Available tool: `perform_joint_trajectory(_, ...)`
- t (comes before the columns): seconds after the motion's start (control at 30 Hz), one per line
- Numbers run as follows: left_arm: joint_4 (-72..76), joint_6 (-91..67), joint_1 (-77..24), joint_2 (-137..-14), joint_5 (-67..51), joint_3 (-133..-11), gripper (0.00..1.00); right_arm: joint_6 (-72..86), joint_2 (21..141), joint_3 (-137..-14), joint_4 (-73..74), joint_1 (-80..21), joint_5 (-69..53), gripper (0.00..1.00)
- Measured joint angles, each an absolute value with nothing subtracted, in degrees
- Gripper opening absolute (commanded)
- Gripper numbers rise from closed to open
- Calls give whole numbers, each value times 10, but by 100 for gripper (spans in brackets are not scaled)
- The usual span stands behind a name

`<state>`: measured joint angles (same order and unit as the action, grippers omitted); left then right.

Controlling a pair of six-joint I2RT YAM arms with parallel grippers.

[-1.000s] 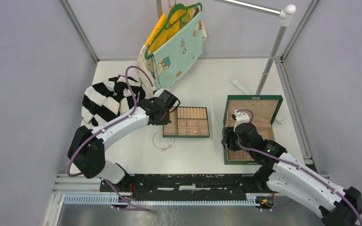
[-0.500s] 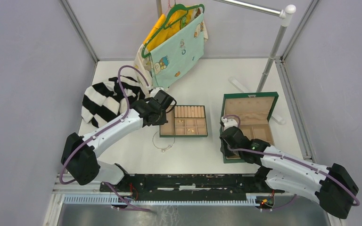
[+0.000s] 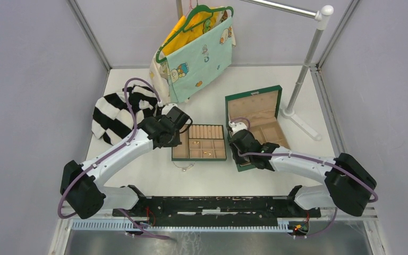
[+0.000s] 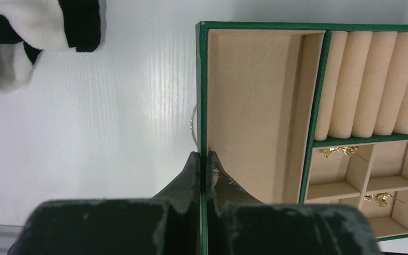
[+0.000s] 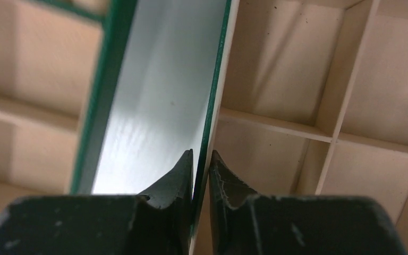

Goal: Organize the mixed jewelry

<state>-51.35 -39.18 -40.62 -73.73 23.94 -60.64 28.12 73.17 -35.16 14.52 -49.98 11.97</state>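
A tan divided tray (image 3: 180, 151) with a green rim lies mid-table. Tiny gold pieces (image 4: 340, 151) sit in its small compartments, also seen from above (image 3: 207, 153). My left gripper (image 4: 203, 156) is shut on the tray's left wall (image 4: 202, 95); from above it sits at the tray's left end (image 3: 174, 139). A thin pale chain (image 3: 185, 166) lies on the table just below the tray; a bit shows beside the wall (image 4: 193, 125). My right gripper (image 5: 201, 155) is shut on the left wall (image 5: 215, 79) of the open green box (image 3: 255, 114).
A striped black-and-white garment (image 3: 118, 109) lies at the left. A mint bag (image 3: 199, 53) hangs on a hanger from a rack, whose pole (image 3: 302, 69) and foot stand right of the box. The tray and box sit a narrow gap apart.
Both arms have dragged their loads left and toward the middle: the tray moved slightly left and nearer, the green box moved well left and turned, closing on the tray.
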Motion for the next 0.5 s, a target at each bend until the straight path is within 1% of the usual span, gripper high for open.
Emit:
perform_joint_trajectory(0.13, -536, -392, -406, -731, 241, -596, 2, 279, 783, -392, 118, -502, 124, 3)
perform_joint_trajectory(0.27, -548, -401, -406, -724, 246, -591, 2, 283, 829, -424, 88, -502, 132, 0)
perform_joint_trajectory(0.5, -555, -413, -406, -710, 253, -582, 2, 337, 902, -473, 52, -494, 164, 0)
